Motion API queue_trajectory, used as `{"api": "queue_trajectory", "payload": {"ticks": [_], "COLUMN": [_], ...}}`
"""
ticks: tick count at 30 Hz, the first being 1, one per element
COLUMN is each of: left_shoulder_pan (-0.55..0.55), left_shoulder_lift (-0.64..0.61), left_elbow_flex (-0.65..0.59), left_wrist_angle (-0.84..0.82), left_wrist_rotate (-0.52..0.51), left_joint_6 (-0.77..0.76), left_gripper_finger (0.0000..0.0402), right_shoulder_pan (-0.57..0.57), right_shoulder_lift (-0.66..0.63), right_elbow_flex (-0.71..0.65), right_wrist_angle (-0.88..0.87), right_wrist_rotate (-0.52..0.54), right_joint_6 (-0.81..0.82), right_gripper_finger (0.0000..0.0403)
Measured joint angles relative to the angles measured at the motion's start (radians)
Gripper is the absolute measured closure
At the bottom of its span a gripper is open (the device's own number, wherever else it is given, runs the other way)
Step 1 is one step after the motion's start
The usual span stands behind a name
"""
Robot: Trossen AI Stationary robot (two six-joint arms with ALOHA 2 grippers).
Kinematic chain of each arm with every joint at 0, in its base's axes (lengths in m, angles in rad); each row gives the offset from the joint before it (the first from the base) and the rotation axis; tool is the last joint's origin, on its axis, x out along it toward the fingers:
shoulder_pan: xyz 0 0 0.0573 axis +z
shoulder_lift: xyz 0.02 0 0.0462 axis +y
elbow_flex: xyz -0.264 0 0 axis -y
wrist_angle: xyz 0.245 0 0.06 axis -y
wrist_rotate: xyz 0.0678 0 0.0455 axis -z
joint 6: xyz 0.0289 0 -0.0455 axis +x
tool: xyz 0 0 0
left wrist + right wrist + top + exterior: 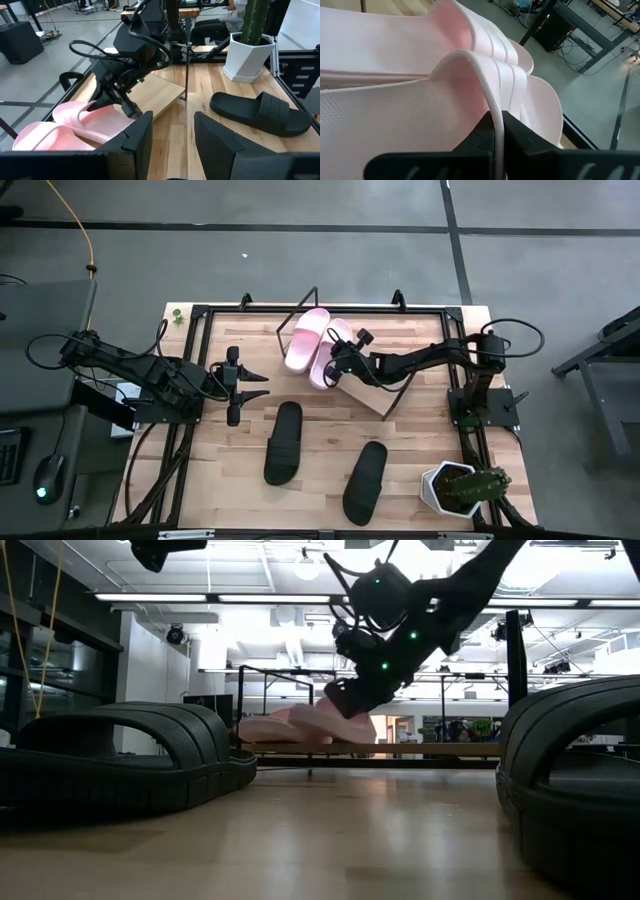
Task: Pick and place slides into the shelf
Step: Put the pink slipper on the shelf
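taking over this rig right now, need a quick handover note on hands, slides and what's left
Right hand: shut on the strap edge of the second pink slide, holding it at the shelf.
Left hand: open, waiting at the table's left side, holding nothing.
First pink slide lies on the shelf's left end, right beside the held one.
Two black slides lie on the table in front of the shelf, untouched.
Done: one pink placed, second nearly placed.
Left: release the second pink slide, then pick and place both black ones.
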Motion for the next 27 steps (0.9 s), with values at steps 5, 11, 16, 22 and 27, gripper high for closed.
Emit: {"api": "queue_trajectory", "payload": {"ticks": [5, 11, 16, 22, 27], "left_shoulder_pan": [0.0, 0.0, 0.0, 0.0, 0.0], "left_shoulder_lift": [0.0, 0.0, 0.0, 0.0, 0.0], "left_elbow_flex": [0.0, 0.0, 0.0, 0.0, 0.0], "left_wrist_angle": [0.0, 0.0, 0.0, 0.0, 0.0], "left_wrist_rotate": [0.0, 0.0, 0.0, 0.001, 0.001], "left_joint_6": [0.0, 0.0, 0.0, 0.0, 0.0], "left_gripper_finger": [0.0273, 0.0273, 0.0273, 0.0273, 0.0273], "right_shoulder_pan": [-0.001, -0.001, -0.001, -0.001, 0.003], "right_shoulder_lift": [0.002, 0.003, 0.003, 0.003, 0.002], "right_elbow_flex": [0.0, 0.01, 0.032, 0.046, 0.048], "right_wrist_angle": [0.04, 0.025, -0.043, -0.054, -0.093], "right_wrist_rotate": [-0.002, 0.013, 0.022, 0.026, 0.06], "right_joint_6": [-0.025, -0.009, 0.026, 0.029, 0.063], "right_gripper_finger": [0.0403, 0.0403, 0.0403, 0.0403, 0.0403]}}
